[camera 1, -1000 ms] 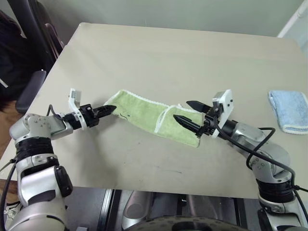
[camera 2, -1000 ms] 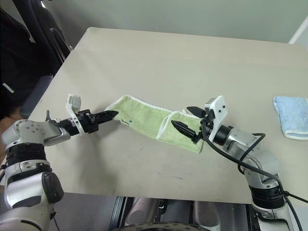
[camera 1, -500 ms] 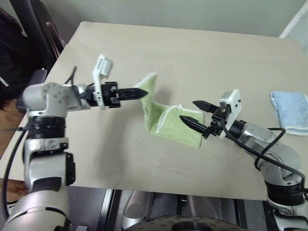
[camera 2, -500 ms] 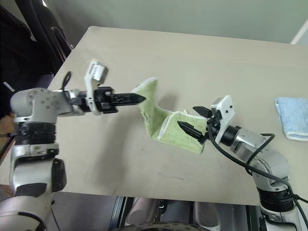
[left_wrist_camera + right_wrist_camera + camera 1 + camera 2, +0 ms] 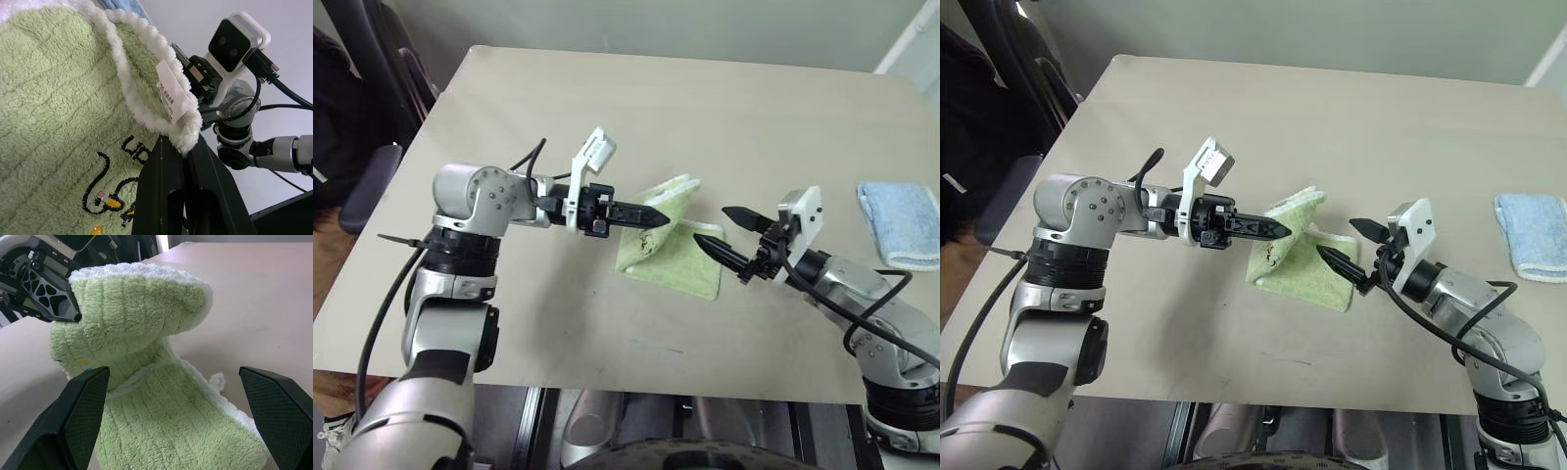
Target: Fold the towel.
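The towel (image 5: 668, 246) sits mid-table (image 5: 607, 108), its lower layer flat and its left end lifted and curled over toward the right. The left gripper (image 5: 658, 219) is clamped on that raised white-trimmed edge, and the right gripper (image 5: 722, 231) waits just beside the towel's right edge, fingers spread wide and holding nothing. A folded blue towel (image 5: 902, 224) lies far right.

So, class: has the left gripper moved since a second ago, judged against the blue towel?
Yes. The left gripper, jaws shut on the green towel's edge, has travelled toward the blue towel, carrying that end up and over the rest.
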Controlling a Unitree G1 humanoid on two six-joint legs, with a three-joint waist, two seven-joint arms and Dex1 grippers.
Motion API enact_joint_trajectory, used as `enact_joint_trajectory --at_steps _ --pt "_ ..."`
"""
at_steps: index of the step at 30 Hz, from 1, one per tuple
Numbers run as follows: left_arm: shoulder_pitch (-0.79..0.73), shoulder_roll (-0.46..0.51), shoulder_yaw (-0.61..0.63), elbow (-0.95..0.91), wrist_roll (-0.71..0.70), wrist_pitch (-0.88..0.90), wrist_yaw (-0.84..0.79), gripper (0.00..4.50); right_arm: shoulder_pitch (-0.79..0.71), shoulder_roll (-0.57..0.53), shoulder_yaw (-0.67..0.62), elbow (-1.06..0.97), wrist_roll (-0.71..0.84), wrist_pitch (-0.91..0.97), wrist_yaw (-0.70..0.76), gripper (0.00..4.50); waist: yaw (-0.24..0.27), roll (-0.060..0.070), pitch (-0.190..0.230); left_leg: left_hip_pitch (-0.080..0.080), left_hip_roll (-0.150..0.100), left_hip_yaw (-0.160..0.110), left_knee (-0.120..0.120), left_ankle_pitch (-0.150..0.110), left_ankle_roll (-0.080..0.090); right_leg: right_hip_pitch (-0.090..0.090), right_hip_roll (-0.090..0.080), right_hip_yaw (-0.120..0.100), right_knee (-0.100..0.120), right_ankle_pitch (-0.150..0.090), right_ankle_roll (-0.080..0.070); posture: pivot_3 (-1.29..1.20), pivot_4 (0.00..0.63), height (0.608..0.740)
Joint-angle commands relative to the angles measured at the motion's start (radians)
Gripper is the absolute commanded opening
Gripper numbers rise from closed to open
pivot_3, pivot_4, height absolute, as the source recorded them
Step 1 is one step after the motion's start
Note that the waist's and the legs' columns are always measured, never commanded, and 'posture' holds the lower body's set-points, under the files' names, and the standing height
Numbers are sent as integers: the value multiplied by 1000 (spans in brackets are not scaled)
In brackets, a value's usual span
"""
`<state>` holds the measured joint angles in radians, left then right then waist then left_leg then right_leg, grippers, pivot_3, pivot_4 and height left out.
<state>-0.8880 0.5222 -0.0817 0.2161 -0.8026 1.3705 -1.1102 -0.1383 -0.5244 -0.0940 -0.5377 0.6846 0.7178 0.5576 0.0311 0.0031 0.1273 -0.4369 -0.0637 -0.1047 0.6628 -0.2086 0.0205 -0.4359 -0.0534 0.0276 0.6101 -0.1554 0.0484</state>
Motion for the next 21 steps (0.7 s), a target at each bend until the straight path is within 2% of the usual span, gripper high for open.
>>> enact_joint_trajectory --at_steps 1,19,20,21 --pt "-18 4 6 -29 -14 -12 -15 26 -2 -7 -23 -38 17 -3 -8 4500 0 0 0 0 0 0 0 0 0 0 0 0 0 0 0 0 150 733" --pt "-18 4 6 -29 -14 -12 -15 26 -3 -6 -24 -38 17 -3 -8 4500 0 0 0 0 0 0 0 0 0 0 0 0 0 0 1 0 150 733" --pt "-21 -63 -59 -38 4 -26 -3 26 36 -43 -68 -40 -12 -9 -9 4500 0 0 0 0 0 0 0 0 0 0 0 0 0 0 1 0 150 733" --pt "-5 -131 -153 -56 42 -67 10 26 70 -107 -151 -87 46 26 34 4500 11 1 0 0 0 0 0 0 0 0 0 0 0 0 1 0 150 733"
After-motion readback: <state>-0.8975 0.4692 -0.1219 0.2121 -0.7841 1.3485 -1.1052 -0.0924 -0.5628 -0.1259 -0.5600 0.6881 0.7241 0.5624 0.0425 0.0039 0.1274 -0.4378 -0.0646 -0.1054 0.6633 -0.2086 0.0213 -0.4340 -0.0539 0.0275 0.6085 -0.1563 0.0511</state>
